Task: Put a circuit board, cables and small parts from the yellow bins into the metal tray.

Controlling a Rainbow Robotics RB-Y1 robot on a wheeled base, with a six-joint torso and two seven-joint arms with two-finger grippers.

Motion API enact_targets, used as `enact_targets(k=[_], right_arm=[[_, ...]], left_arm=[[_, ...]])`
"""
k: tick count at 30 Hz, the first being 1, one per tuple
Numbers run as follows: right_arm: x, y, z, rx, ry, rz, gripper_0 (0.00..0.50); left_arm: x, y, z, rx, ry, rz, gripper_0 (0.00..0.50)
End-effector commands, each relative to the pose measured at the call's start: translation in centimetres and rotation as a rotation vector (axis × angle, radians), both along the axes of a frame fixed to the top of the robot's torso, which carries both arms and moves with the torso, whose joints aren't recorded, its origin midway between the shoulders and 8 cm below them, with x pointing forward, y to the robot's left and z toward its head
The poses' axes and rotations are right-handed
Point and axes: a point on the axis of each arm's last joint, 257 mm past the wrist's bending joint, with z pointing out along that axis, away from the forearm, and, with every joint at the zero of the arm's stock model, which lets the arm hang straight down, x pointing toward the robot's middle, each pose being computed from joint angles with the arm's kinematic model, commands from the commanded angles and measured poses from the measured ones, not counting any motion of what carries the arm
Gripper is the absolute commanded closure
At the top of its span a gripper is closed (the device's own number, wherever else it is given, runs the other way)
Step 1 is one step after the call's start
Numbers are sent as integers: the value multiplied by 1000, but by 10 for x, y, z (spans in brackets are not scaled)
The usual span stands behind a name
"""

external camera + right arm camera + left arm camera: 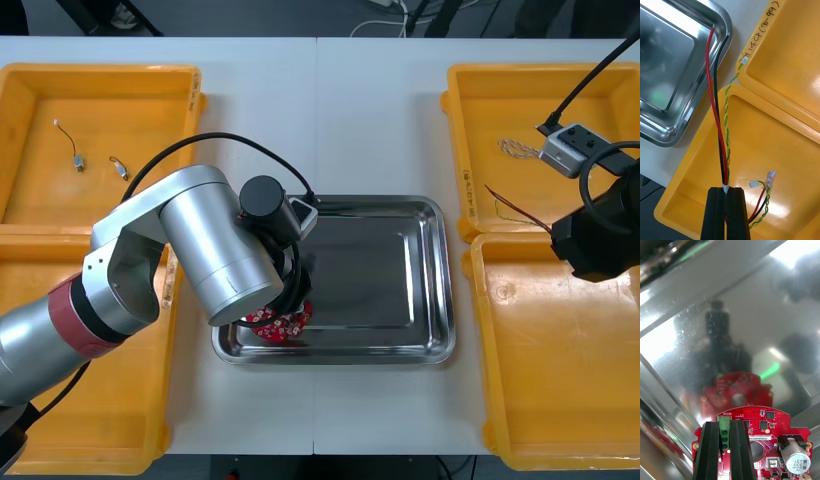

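Front view: left tool (724, 424) clamped on red circuit board (280, 324) at metal tray's (432, 285) near-left corner, bare floor rightward; right tool (728, 191) pinching cables (717, 112) over yellow bins (560, 380).

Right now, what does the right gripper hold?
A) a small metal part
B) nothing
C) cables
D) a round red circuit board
C: the right gripper is shut on the cables, red, black and a green-yellow twisted pair, over a yellow bin.

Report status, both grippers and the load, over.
Left gripper shut on circuit board, low in tray's near-left corner. Right gripper shut on cables, above near right yellow bin. No obstruction seen.
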Motion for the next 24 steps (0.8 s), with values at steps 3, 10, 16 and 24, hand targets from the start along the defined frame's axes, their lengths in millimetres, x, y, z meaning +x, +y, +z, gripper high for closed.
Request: enact_targets(k=[3, 10, 16, 24], right_arm=[[5, -5, 12, -63, -36, 72, 500], [3, -2, 7, -69, -26, 90, 500], [3, 3, 3, -74, -25, 114, 500], [5, 11, 3, -83, -30, 141, 500]], left_arm=[[7, -17, 14, -54, -35, 53, 500], [8, -10, 6, -29, -29, 62, 500], [12, -3, -1, -15, -32, 74, 500], [16, 0, -6, -20, -34, 78, 500]])
